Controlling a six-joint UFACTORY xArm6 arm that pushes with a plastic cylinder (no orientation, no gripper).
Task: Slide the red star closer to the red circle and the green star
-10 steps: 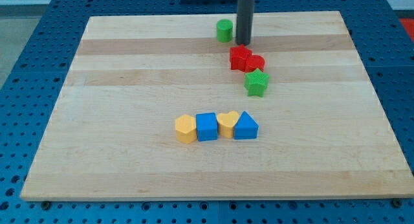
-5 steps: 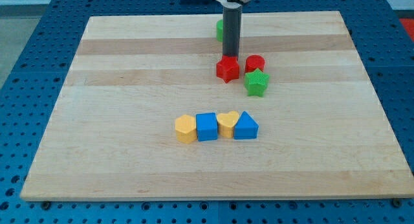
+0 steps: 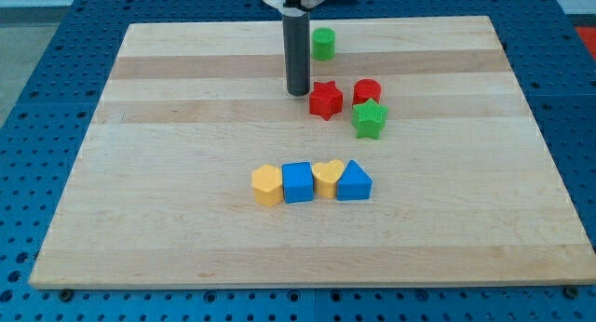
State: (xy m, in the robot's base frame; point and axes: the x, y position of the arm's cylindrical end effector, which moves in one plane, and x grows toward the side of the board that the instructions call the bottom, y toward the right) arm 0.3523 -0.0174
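The red star lies on the wooden board, just left of the red circle with a small gap between them. The green star sits right below the red circle, to the lower right of the red star. My tip is down on the board just to the upper left of the red star, close beside it. The dark rod rises from there to the view's top.
A green cylinder stands near the top edge, right of the rod. A row of a yellow hexagon, blue cube, yellow heart and blue triangle block lies below the middle.
The red star was pushed left and down away from the red circle, opening a gap. My tip then moved left, from above the star to its upper left, uncovering the green cylinder.
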